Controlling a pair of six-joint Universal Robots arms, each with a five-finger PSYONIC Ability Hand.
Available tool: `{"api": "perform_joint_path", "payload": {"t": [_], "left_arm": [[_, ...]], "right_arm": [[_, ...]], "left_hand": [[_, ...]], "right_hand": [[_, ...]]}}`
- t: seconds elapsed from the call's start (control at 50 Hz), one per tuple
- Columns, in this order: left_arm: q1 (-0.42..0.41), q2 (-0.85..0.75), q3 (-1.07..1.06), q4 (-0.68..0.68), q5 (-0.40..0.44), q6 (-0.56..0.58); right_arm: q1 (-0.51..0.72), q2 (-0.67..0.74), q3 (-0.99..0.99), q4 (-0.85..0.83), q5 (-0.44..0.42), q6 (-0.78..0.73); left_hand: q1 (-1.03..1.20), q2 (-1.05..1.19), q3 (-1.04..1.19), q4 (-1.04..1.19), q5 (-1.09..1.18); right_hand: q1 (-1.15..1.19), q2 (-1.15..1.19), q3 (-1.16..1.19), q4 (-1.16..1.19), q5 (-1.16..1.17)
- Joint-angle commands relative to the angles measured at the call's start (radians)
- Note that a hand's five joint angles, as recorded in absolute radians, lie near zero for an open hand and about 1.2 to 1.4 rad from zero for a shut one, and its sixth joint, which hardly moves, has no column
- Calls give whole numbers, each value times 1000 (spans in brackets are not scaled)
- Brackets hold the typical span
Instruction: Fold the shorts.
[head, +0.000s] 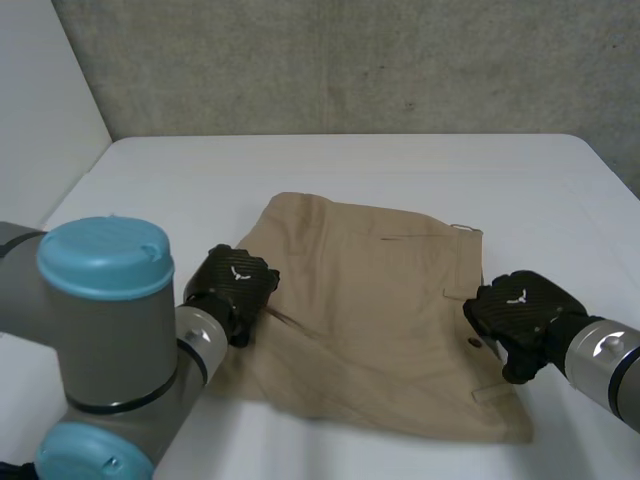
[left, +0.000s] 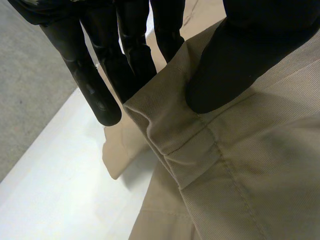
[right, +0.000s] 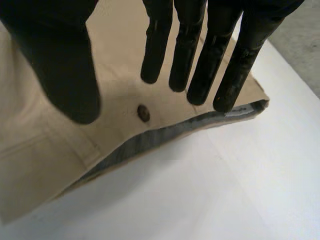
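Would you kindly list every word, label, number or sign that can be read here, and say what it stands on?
No words or numbers can be read.
White emblem, no letters: on the back of the left robot hand and of the right robot hand.
Small white tag in the waistband of the shorts: too small to read.

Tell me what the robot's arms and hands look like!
The left arm is a fat grey tube with round light-blue caps. The right arm is grey too, with a dark band. The left hand and the right hand are black, with long fingers, a thick thumb and a small white mark on the back.
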Motion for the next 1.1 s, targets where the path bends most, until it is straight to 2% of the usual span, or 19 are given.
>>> {"api": "perform_joint_path", "payload": {"t": [0.02, 0.18, 0.28, 0.46, 0.5, 0.6, 0.68, 0.74, 0.82, 0.92, 0.96, 1.0, 1.04, 1.1], "left_arm": [[-6, -4, -6, -24, -1, -1], [9, -2, -11, -21, -9, -1], [38, -2, -4, -17, -20, 0], [55, -13, 6, -13, -20, 0], [57, -13, 6, -13, -20, 0], [55, -13, 0, -17, -20, -1], [57, -13, -3, -20, -20, -7], [58, -11, -6, -21, -20, -7], [68, -10, -9, -23, -20, -7], [71, -8, -12, -26, -21, -9], [68, -8, -14, -26, -21, -12], [68, -8, -17, -26, -21, -13], [71, -7, -26, -26, -20, -13], [68, 2, -43, -30, -20, -7]], "right_arm": [[-8, -82, 10, 39, -36, 88], [-34, -128, 124, 139, -147, 91], [-63, -171, 237, 49, -188, 88], [-63, -173, 315, -124, -185, 96], [-63, -166, 322, -148, -184, 97], [-60, -114, 334, -228, -164, 92], [-57, -73, 337, -255, -125, 86], [-57, -55, 337, -257, -95, 83], [-57, -51, 337, -265, -79, 76], [-56, -51, 343, -271, -78, 76], [-56, -51, 348, -277, -79, 76], [-56, -50, 352, -294, -81, 76], [-57, -51, 352, -302, -87, 76], [-59, -53, 337, -280, -84, 60]], "left_hand": [[276, 203, 209, 198, 230], [276, 203, 209, 198, 230], [276, 203, 209, 198, 230], [276, 203, 209, 198, 230], [276, 203, 209, 198, 230], [276, 203, 209, 198, 230], [276, 203, 209, 198, 230], [276, 203, 209, 198, 230], [276, 203, 209, 198, 230], [276, 203, 209, 198, 230], [276, 203, 209, 198, 230], [276, 203, 209, 198, 230], [276, 203, 209, 198, 230], [276, 203, 209, 198, 230]], "right_hand": [[36, -68, -72, -73, -84], [-81, -186, -189, -190, -202], [-99, -203, -207, -208, -219], [-84, -189, -192, -193, -205], [-49, -154, -157, -158, -170], [276, 172, 169, 167, 156], [376, 272, 269, 268, 256], [342, 237, 234, 233, 221], [46, -59, -62, -63, -75], [-23, -127, -131, -132, -143], [15, -89, -93, -94, -105], [337, 233, 229, 228, 217], [752, 648, 644, 643, 632], [754, 650, 647, 645, 634]]}}
